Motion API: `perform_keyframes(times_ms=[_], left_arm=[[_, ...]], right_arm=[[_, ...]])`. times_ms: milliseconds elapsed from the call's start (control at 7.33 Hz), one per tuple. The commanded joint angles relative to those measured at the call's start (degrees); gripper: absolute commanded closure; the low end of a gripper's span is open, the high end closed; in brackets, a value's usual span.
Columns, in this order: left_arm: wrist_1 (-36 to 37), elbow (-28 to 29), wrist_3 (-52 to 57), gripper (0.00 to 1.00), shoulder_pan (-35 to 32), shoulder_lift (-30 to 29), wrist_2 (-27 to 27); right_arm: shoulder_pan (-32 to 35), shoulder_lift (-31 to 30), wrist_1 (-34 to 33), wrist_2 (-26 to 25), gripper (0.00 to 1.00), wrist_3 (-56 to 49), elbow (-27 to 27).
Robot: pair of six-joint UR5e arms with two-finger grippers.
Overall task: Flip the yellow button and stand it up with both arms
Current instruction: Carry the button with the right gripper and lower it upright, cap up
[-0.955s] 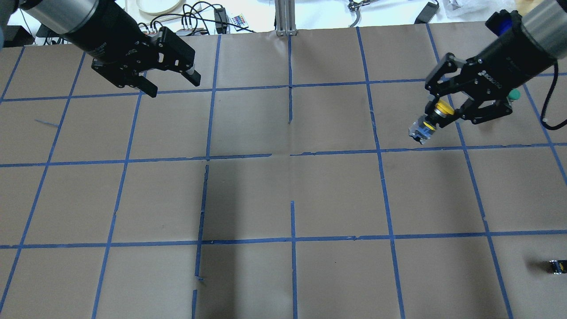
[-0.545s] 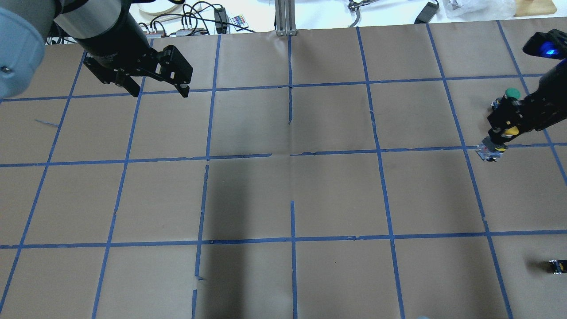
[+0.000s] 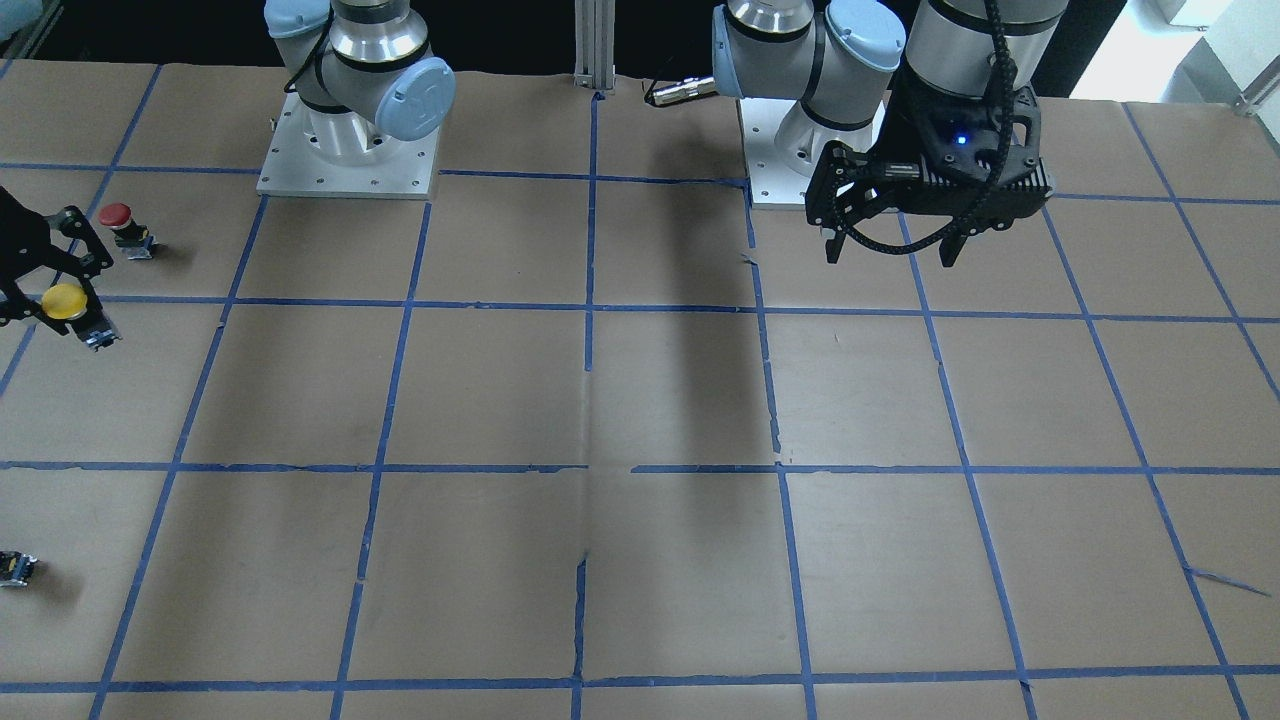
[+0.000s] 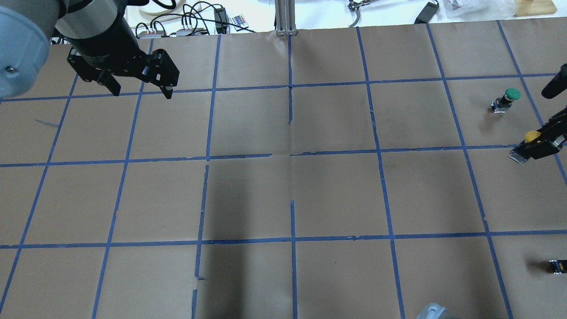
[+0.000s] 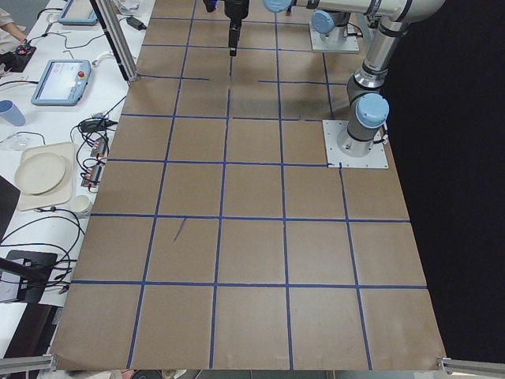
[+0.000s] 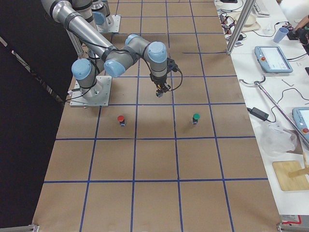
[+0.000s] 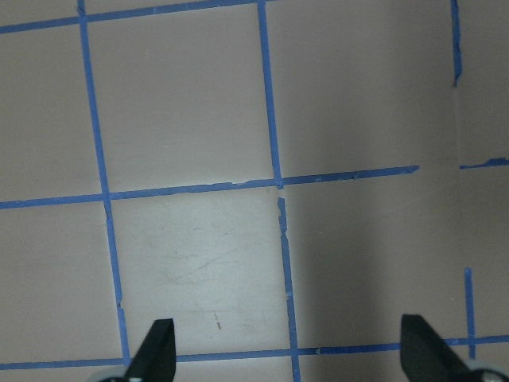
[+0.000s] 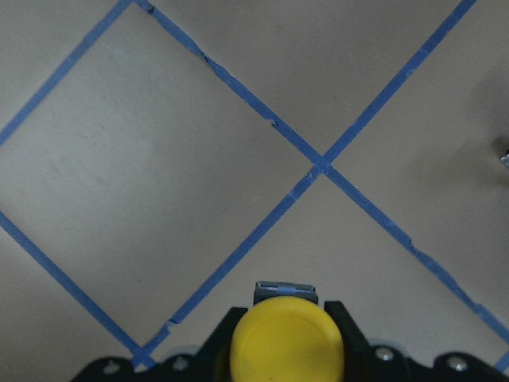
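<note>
Grips the yellow button (image 4: 530, 136) in the right gripper (image 4: 539, 145), at the far right edge of the overhead view. Clamps it with narrow jaws just under the round yellow cap. Leaves the grey-black switch body poking out past the fingertips, slanted down toward the table (image 4: 336, 195).

Seen from the right wrist camera: looks straight down onto the cap, with a black finger (image 8: 221, 341) close on either side and a sliver of the body past it. Beyond that, brown paper and a crossing of blue tape lines (image 4: 332, 153). Appears to carry the button clear of the paper rather than resting on it.

Holds the left gripper (image 4: 141, 91) pointed downward over the table's left half, well apart from the button. Keeps those jaws spread wide; in the left wrist view, only two fingertips at the bottom corners, with taped paper between.

Near the right gripper, shows a red button (image 3: 118, 215) standing cap-up on the paper, just beside it in the front-facing view. On the gripper's other side, a green button (image 4: 509, 95), also upright, in the next grid square. Close to the overhead view's right edge, only the red button's body, its cap out of view.
</note>
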Motion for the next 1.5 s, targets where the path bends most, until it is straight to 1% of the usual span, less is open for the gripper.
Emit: perform_keyframes(times_ms=[0,136,273,409,682,818,1091,1227,1364], left_arm=[[-0.3,0.4,3.5,0.00,0.6,0.0,-2.2],[-1.0,0.3,4.3,0.00,1.9,0.0,-2.4],[-2.2,0.4,7.0,0.00,3.1,0.0,-5.3],[-2.9,0.2,7.2,0.00,3.9,0.1,-6.0],[-3.0,0.1,1.7,0.00,3.6,0.1,-5.4],[-3.1,0.1,-0.9,0.00,3.4,0.0,-5.5],[-3.1,0.1,-2.1,0.00,3.2,-0.2,-5.4],[-3.1,0.1,-2.1,0.00,3.3,-0.2,-5.5],[-3.1,0.0,-2.2,0.00,3.2,-0.1,-5.5]], right_arm=[[-5.4,1.3,-4.6,0.9,0.93,-17.3,3.5],[-7.0,5.0,-6.6,1.3,0.93,-22.9,3.2],[-7.6,8.9,-11.6,1.3,0.93,-27.3,3.2],[-7.7,12.0,-12.6,1.5,0.93,-28.4,2.9],[-8.0,12.8,-12.1,1.7,0.91,-30.3,2.7],[-8.0,13.7,-12.1,1.7,0.91,-33.9,2.6],[-8.0,14.1,-12.0,1.6,0.90,-34.5,2.7],[-8.0,14.3,-11.9,1.5,0.87,-34.6,2.8],[-8.1,14.6,-11.9,1.3,0.79,-34.5,2.7]])
